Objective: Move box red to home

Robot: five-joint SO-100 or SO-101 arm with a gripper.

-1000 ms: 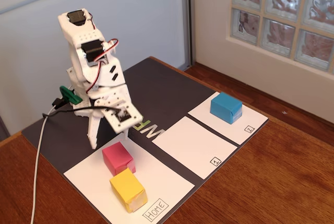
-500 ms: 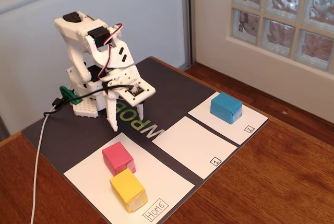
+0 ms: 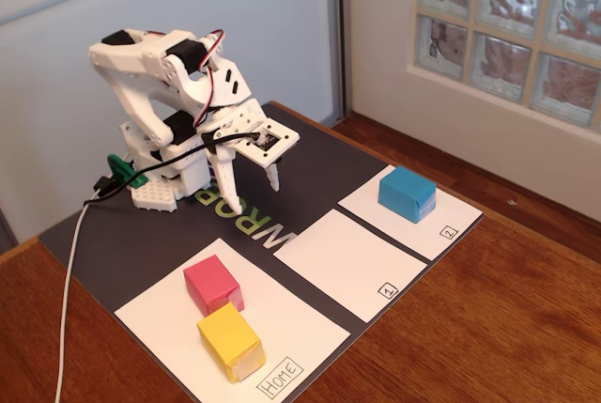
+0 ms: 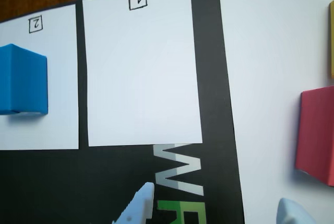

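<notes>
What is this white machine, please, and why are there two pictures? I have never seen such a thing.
The white machine is a small robot arm on a dark mat. At its end is a gripper, two fingers for picking things up. It is open and holds nothing.

The fixed view is from a camera standing beside the table. The wrist view is from a camera riding on the arm, looking down; the two pale tips at its lower edge are the gripper's fingers.

On the mat lie three white sheets. The sheet marked Home carries a red box and a yellow box. Sheet 1 is bare. Sheet 2 carries a blue box.
</notes>
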